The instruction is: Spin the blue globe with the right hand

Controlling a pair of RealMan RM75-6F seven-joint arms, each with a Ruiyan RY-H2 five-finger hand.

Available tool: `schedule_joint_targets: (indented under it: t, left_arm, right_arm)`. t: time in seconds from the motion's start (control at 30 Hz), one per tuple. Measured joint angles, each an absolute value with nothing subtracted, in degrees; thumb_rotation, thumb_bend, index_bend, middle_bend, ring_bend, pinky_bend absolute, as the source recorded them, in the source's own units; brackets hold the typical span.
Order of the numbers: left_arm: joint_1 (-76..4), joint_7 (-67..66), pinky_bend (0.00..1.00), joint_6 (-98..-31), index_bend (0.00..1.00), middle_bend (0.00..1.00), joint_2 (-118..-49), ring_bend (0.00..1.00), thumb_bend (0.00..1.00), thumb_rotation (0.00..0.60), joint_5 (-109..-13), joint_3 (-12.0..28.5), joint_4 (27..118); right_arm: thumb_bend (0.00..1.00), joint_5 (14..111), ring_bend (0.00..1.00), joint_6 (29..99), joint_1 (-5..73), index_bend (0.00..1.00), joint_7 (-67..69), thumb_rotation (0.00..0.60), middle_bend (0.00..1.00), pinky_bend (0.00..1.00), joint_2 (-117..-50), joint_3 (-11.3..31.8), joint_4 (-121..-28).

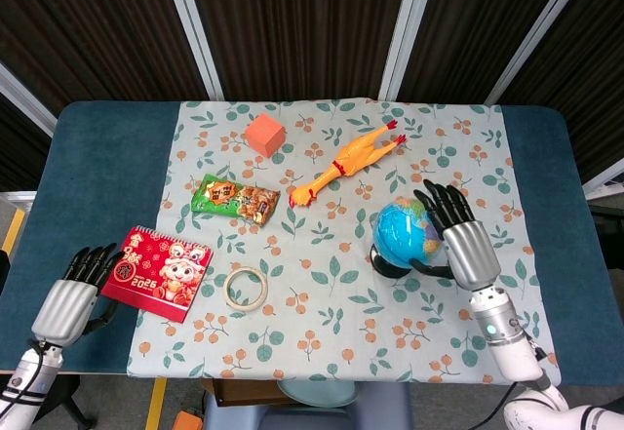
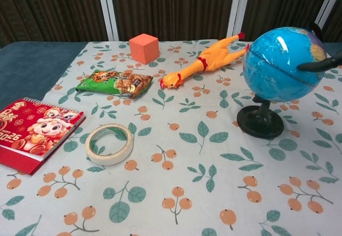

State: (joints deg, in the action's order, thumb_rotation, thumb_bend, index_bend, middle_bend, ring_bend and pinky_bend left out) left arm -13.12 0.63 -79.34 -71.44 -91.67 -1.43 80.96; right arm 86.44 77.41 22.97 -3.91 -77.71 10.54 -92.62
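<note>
The blue globe (image 1: pixel 402 233) stands on its black base (image 2: pixel 261 124) on the right part of the flowered cloth. My right hand (image 1: pixel 461 238) is against the globe's right side, its fingers (image 1: pixel 437 201) spread along the top and the thumb at the globe's mid-height. In the chest view one dark finger (image 2: pixel 320 63) touches the globe (image 2: pixel 279 63) at its right edge; more of that hand shows in the top right corner. My left hand (image 1: pixel 73 293) rests at the table's front left, fingers stretched out and holding nothing.
On the cloth lie a yellow rubber chicken (image 1: pixel 346 162), an orange cube (image 1: pixel 264 135), a snack packet (image 1: pixel 235 199), a tape roll (image 1: pixel 246 288) and a red calendar (image 1: pixel 158 271). The table's front edge (image 1: pixel 322 379) runs well below the globe.
</note>
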Motion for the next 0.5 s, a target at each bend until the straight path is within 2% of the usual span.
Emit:
schedule_joint_targets:
  t: [0.5]
  left_arm:
    - [-13.2, 0.0, 0.00, -78.8, 0.03, 0.00, -71.9, 0.00, 0.44, 0.600, -91.4, -1.5, 80.6]
  right_arm:
    - [0.00, 83.8, 0.00, 76.6, 21.7, 0.00, -1.2, 0.600, 0.00, 0.00, -76.1, 9.7, -88.7]
